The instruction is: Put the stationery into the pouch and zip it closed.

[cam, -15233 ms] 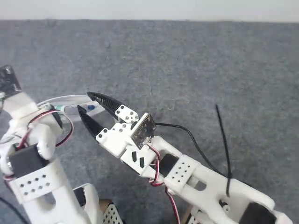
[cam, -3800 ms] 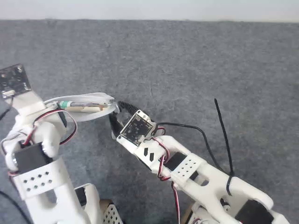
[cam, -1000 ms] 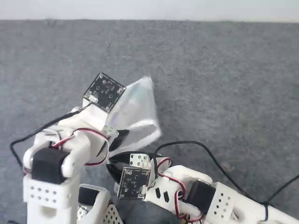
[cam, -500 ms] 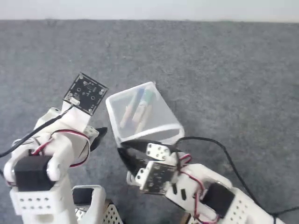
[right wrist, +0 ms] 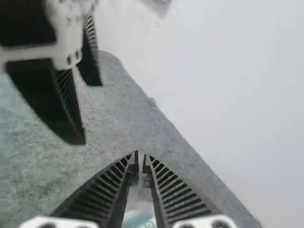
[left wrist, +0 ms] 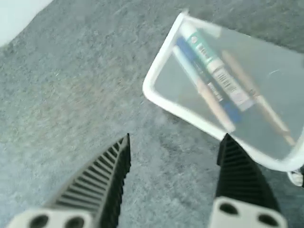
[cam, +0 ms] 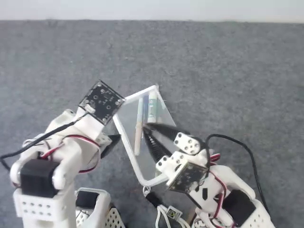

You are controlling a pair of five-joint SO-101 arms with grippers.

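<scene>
The clear pouch (cam: pixel 130 137) with a white rim lies flat on the grey table. Inside it lie a green-and-white pen (cam: pixel 152 107), a blue pen (cam: pixel 141 110) and a wooden pencil (cam: pixel 137 137). My right gripper (cam: pixel 145 131) is shut on nothing, above the pouch (right wrist: pixel 140 176). My left gripper (left wrist: pixel 175 138) stands open just short of the pouch (left wrist: pixel 266 118), touching nothing. From the right wrist, that left gripper (right wrist: pixel 76 90) appears farther off, its jaws apart.
Grey carpet (cam: pixel 228 71) covers the table, with free room at the far side and to the right. A pale wall (cam: pixel 152 8) runs along the far edge. A black cable (cam: pixel 237 142) loops beside the right arm.
A second ago the pouch hung at the left gripper; it has since left it. The right gripper has carried the pouch rightward and turned it, so the pens now point away.
</scene>
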